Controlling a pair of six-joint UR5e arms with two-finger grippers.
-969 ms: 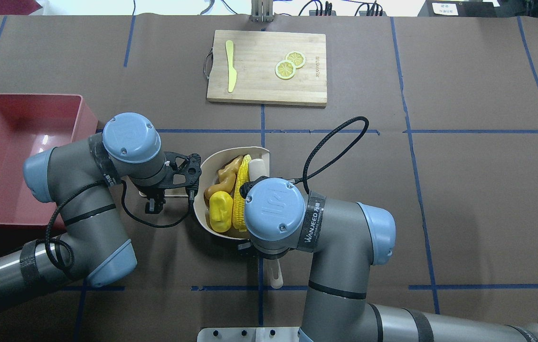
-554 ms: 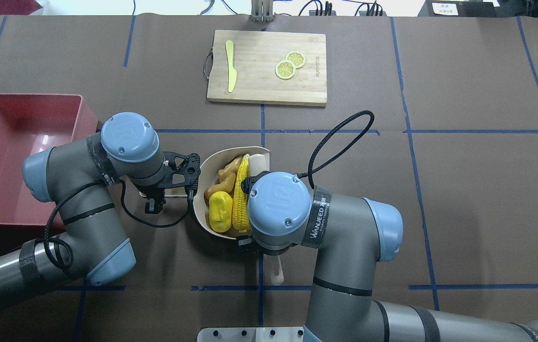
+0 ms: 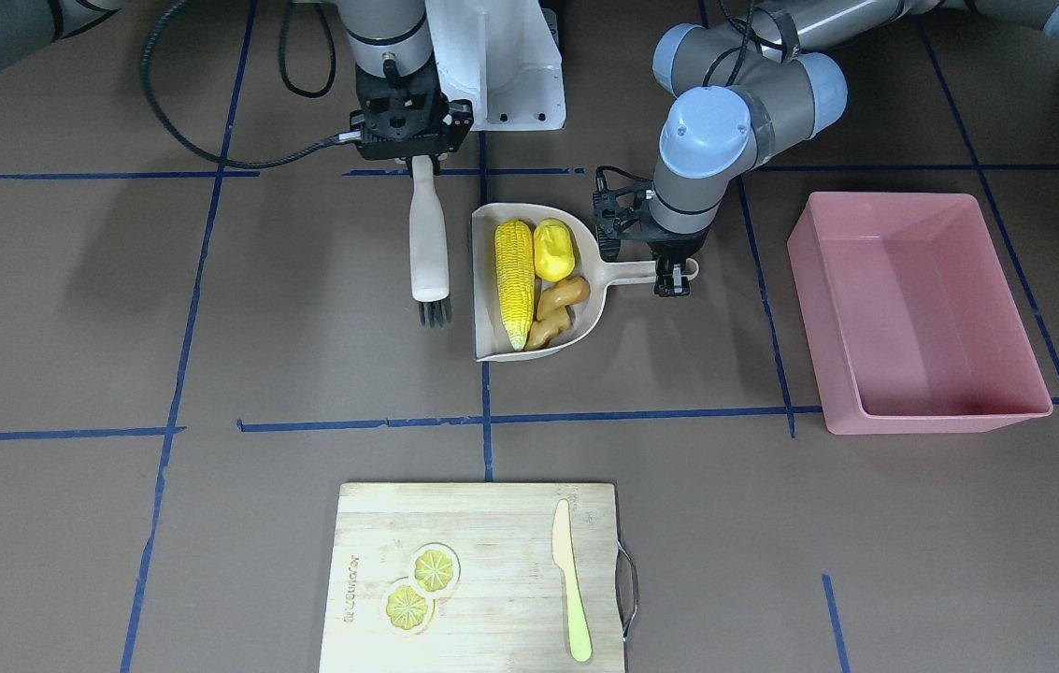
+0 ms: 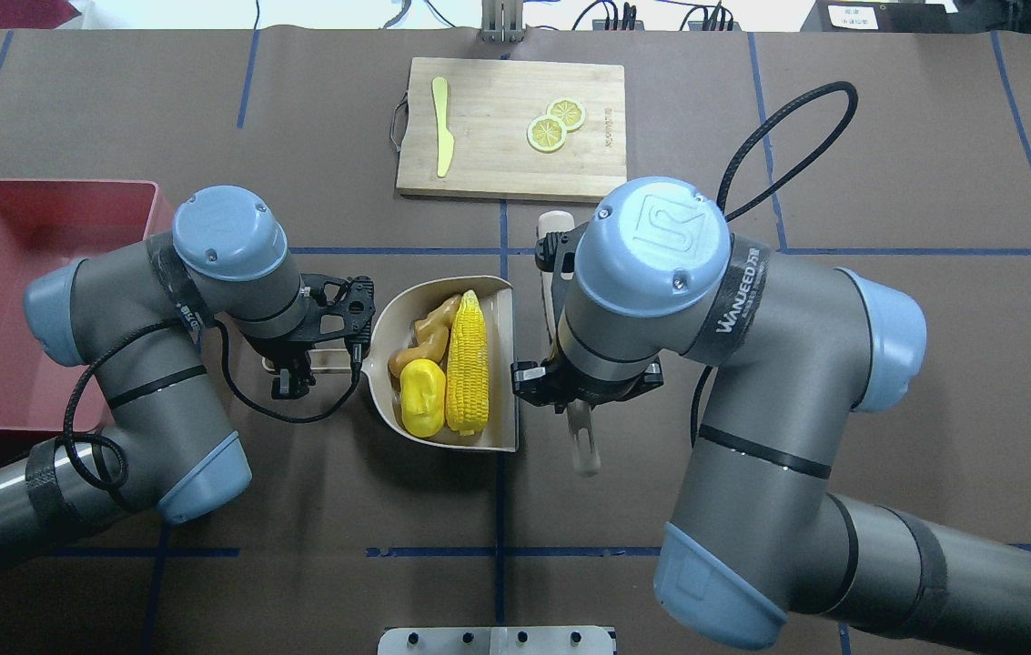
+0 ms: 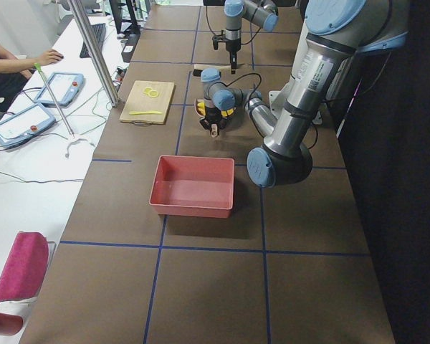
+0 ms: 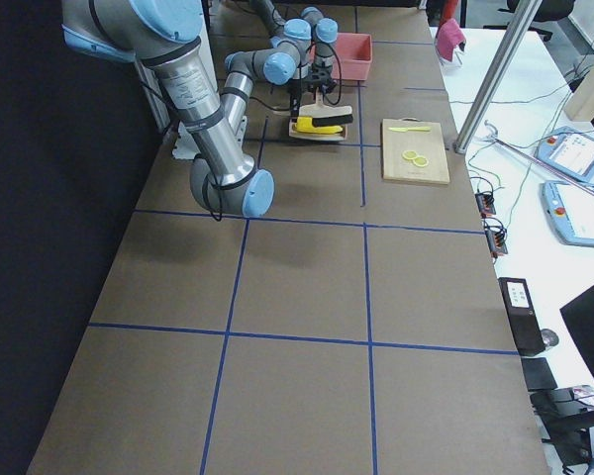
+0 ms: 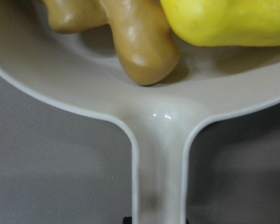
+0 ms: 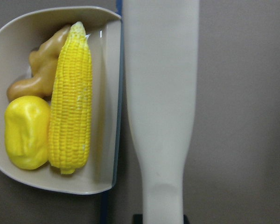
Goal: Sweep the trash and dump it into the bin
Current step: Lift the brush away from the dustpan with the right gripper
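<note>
Three pieces of trash lie together in the beige dustpan (image 4: 392, 314) near the middle of the table (image 4: 888, 136). We see the yellow corn cob (image 4: 468, 364) lying along the pan's straight, open right edge. The smooth yellow potato-like lump (image 4: 422, 398) sits to its left at the near end. The knobbly tan ginger root (image 4: 424, 338) lies beyond the lump, toward the far end. Both lump and ginger root touch the cob's side.

The pan's handle points left, and the left gripper (image 3: 674, 280) is clamped on it near its tip, a finger on either side. Farther left, well apart from the pan, stands the pink bin (image 4: 15, 300).

Just right of the pan, the right gripper (image 3: 422, 166) is closed on the handle of a white brush (image 3: 428, 243). The brush runs near to far, parallel to the pan's open edge, with a narrow gap between them and its dark bristles at the far end. We cannot tell whether the bristles touch the table.

On the far side lies a wooden cutting board (image 4: 515, 173) with a pale knife (image 4: 442, 127) and two lemon slices (image 4: 556, 123).
</note>
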